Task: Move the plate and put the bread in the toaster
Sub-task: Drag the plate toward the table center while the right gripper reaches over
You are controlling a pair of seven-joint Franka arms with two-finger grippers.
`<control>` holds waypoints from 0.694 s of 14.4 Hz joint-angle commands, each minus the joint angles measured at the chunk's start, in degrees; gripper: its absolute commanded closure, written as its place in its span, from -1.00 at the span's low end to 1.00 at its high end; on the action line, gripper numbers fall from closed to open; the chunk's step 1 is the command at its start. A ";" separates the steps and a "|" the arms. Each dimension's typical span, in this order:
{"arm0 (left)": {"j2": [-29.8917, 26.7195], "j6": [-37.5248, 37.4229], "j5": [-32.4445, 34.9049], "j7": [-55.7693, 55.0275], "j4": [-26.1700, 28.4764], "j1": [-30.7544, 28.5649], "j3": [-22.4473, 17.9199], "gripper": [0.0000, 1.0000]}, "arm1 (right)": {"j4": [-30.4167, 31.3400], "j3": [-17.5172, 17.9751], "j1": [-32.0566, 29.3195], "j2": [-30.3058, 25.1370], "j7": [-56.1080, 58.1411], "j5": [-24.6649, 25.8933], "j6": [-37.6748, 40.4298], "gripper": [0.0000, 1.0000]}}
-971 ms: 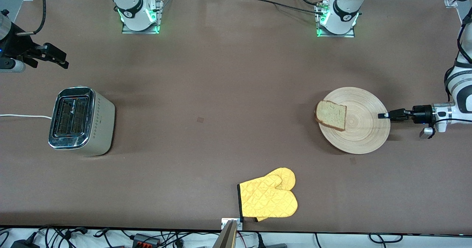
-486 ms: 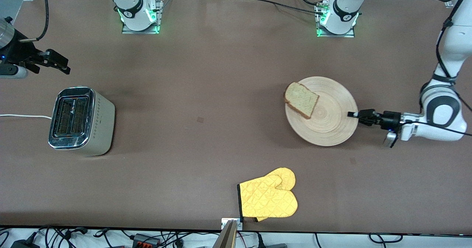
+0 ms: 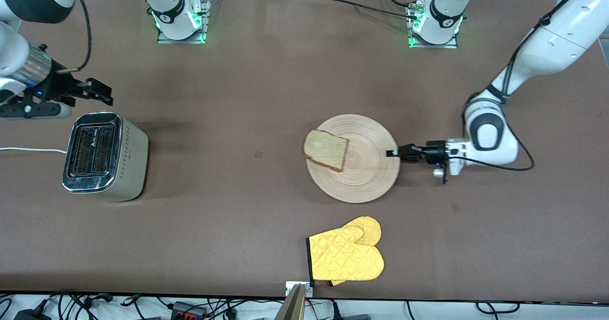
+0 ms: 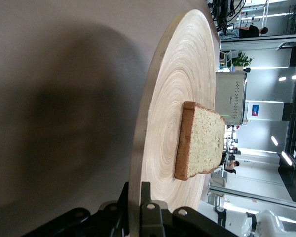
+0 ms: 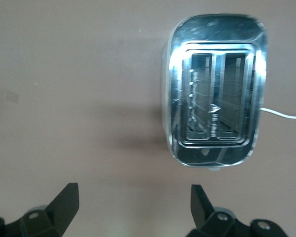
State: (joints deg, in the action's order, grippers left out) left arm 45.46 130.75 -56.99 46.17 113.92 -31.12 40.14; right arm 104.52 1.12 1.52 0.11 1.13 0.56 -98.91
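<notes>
We see the left gripper (image 3: 393,153) clamped on the rim of the plate (image 3: 366,177), low over the middle of the table (image 3: 266,96). The bread (image 3: 326,149) lies on the plate, at the edge toward the right arm's end and hanging slightly past the rim. In the left wrist view, the fingers (image 4: 150,217) pinch the plate (image 4: 163,128) edge, with the bread (image 4: 200,140) lying flat on the wood. The toaster (image 3: 103,156) stands at the right arm's end, both slots empty, its white cord (image 3: 28,150) trailing off the table edge. We find the right gripper (image 3: 95,91) hanging just beside the toaster, fingers (image 5: 64,205) spread wide. A yellow mitt (image 3: 346,255) lies nearer the camera than the plate.
</notes>
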 commanded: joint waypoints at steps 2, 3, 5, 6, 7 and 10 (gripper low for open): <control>-2.40 6.15 -5.93 -0.38 2.10 6.58 0.56 0.98 | 0.16 -0.15 2.87 4.19 -0.77 -4.84 -2.15 -1.00; -2.05 8.79 -7.33 -0.30 2.10 9.21 0.56 0.98 | 0.07 -0.15 3.13 5.33 -1.73 -6.60 -2.42 -1.00; -1.26 13.10 -10.32 0.32 1.74 12.83 0.47 0.98 | 0.07 -0.15 4.71 7.53 -1.74 -7.24 -3.91 -1.00; -0.99 14.08 -10.42 0.32 1.74 13.19 0.56 0.97 | 0.16 -0.15 5.50 9.02 -1.74 -7.24 -4.79 -1.00; -0.99 14.18 -10.59 0.32 1.74 13.28 0.56 0.93 | 0.34 -0.15 6.12 10.07 -1.74 -7.41 -5.58 -1.00; -1.08 14.35 -11.21 0.41 2.09 13.10 0.47 -0.99 | 0.86 -0.15 9.88 13.15 -2.09 -7.76 -8.74 -1.00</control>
State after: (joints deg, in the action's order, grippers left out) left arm 45.32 145.60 -66.66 46.08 115.51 -17.11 40.53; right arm 104.86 1.32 8.40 11.98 0.09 -6.55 -105.61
